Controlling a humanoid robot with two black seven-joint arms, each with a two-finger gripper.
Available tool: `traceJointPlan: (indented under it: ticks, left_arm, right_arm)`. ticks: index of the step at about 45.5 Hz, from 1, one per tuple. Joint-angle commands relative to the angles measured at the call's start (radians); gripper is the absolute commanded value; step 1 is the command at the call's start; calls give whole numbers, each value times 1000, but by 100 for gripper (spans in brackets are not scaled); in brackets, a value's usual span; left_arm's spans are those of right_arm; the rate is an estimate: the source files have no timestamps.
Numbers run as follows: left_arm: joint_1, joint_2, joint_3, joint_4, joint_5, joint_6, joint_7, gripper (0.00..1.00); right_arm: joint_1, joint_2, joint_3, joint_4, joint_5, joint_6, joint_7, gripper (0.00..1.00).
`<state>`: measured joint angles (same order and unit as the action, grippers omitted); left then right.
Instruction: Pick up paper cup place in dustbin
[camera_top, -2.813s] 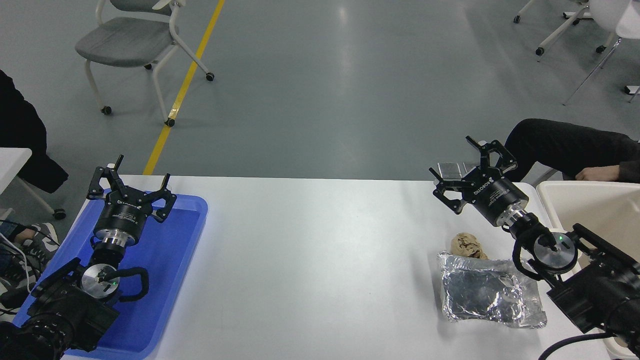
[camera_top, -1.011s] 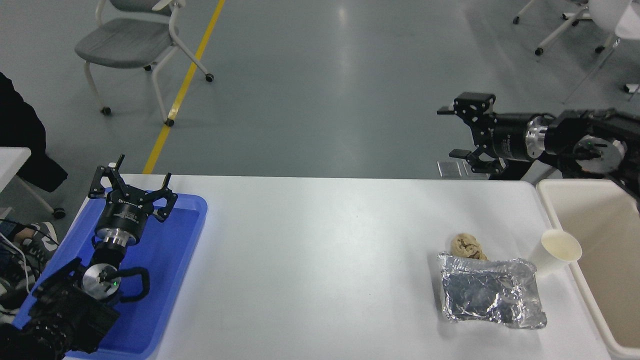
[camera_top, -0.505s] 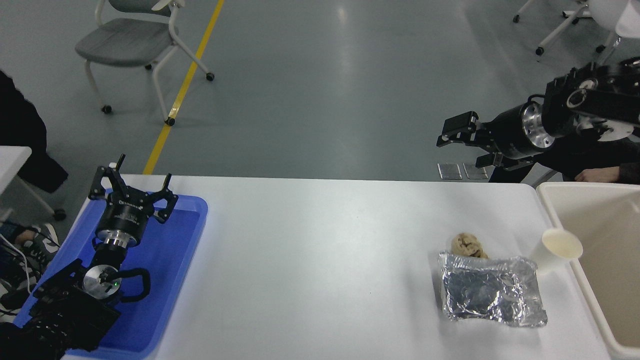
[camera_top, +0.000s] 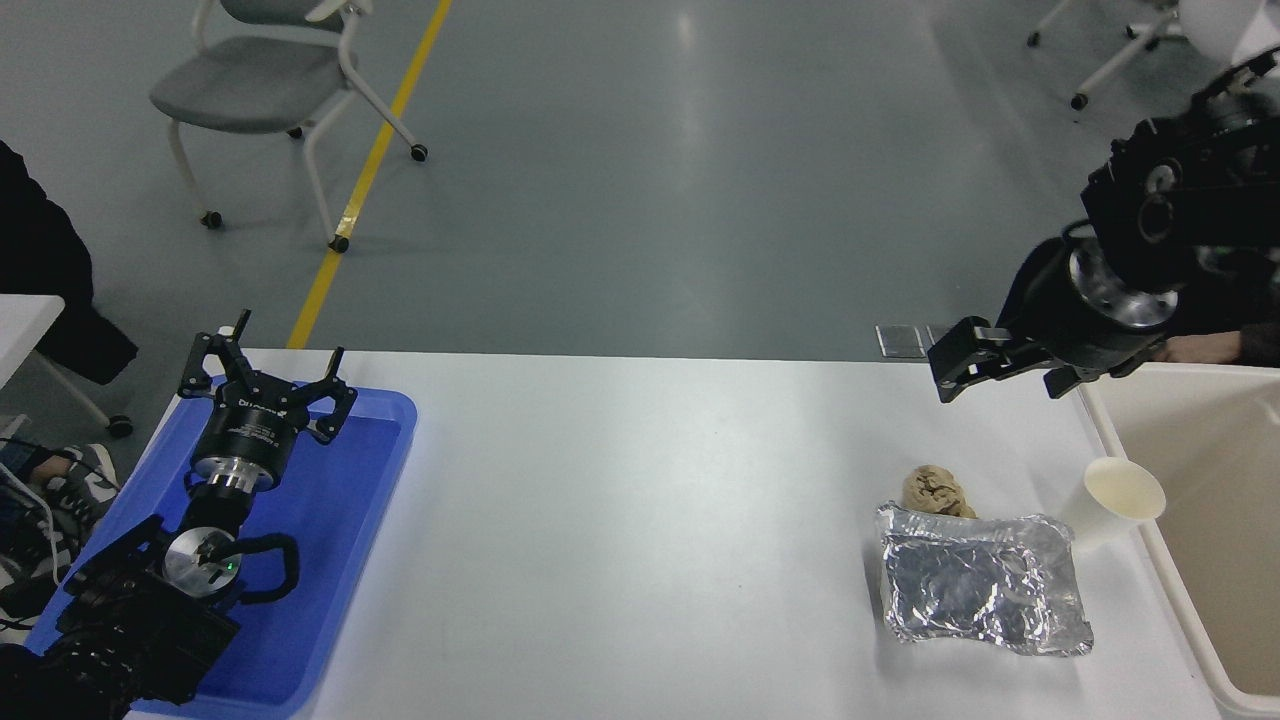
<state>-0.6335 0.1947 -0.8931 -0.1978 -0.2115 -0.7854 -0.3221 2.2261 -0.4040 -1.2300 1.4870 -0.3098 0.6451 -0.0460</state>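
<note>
The paper cup (camera_top: 1115, 502) stands upright near the table's right edge, between the foil bag and the dustbin (camera_top: 1102, 425). The dustbin is a big cream bin against the table's right side, and what shows of its inside is bare. My right gripper (camera_top: 1005, 372) hangs in the air over the table's far right corner, behind and a little left of the cup. It points down and left with its fingers spread, holding nothing. Parked over the blue tray at the lower left is my left gripper (camera_top: 265, 375), open.
A crinkled silver foil bag (camera_top: 982, 580) lies just left of the cup, with a crumpled brown paper ball (camera_top: 935, 490) behind it. The blue tray (camera_top: 345, 560) fills the table's left end. A person's hand (camera_top: 1200, 348) rests beyond the dustbin.
My right arm rose off the table, uncovering the cup, swung high to the right, and has now come toward the far right corner. The cup, bag and left arm stayed put.
</note>
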Motion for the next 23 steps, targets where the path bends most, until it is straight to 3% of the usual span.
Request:
traceJointPlan:
  ticks: [1, 23]
  left_arm:
    - [0, 2, -1, 0, 0, 0, 0, 100]
    - [0, 2, 0, 0, 0, 0, 0, 100]
  right_arm:
    - [130, 10, -86, 121, 31, 45, 0, 100]
    - [227, 33, -118, 179, 107, 123, 0, 100]
